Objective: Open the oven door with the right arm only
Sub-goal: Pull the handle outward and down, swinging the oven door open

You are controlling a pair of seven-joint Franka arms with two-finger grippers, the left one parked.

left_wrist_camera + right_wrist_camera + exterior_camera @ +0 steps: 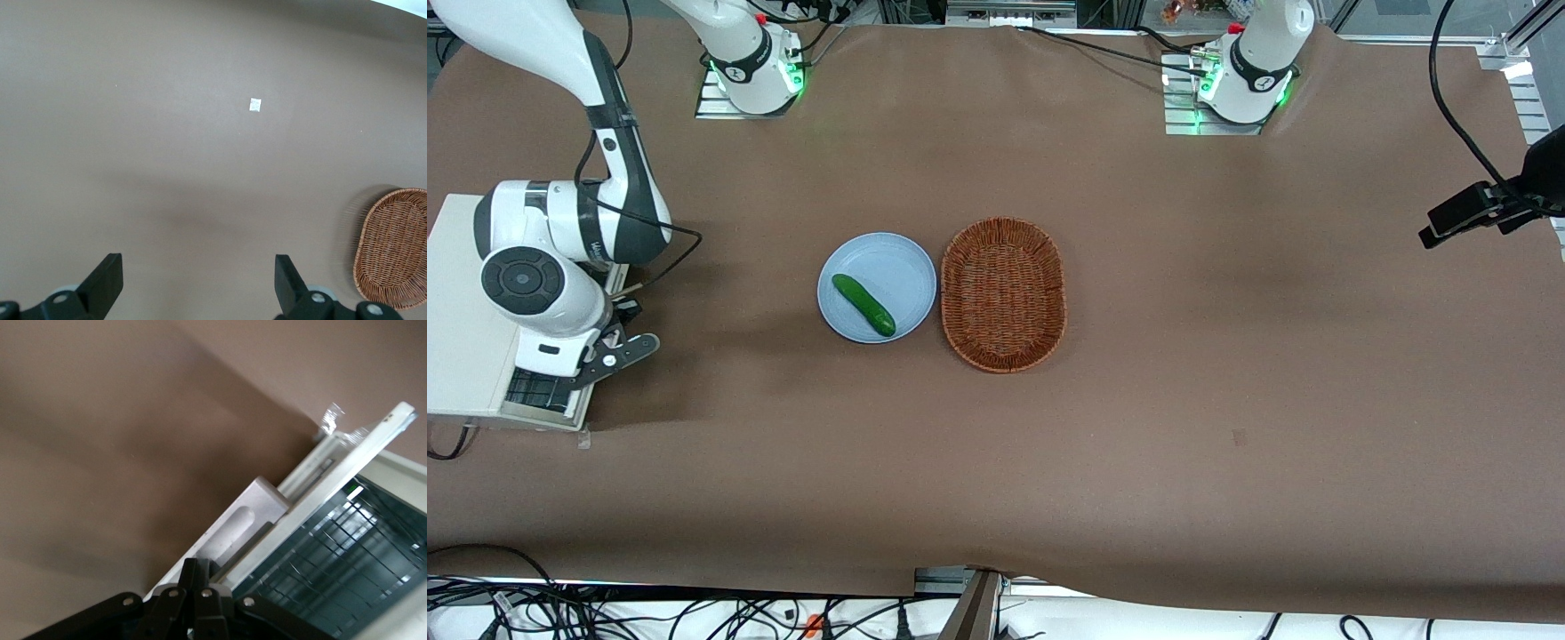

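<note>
The silver-framed, dark-glass oven door (347,540) of the cream-white toaster oven (463,347) sits at the working arm's end of the brown table (1138,444), largely covered by the big white right arm (543,267).
The small black gripper (200,587) is at the door's silver bar handle (243,527) with its fingers drawn together, tips meeting at the handle's end; whether they actually pinch it is hidden. The oven's knobs are out of sight and its body runs off the picture's edge. No writing is legible. Bare table stretches before the door; a round pale-blue plate (898,258) carrying a green cucumber (863,305) touches an oval brown wicker basket (1003,293) near the middle.
</note>
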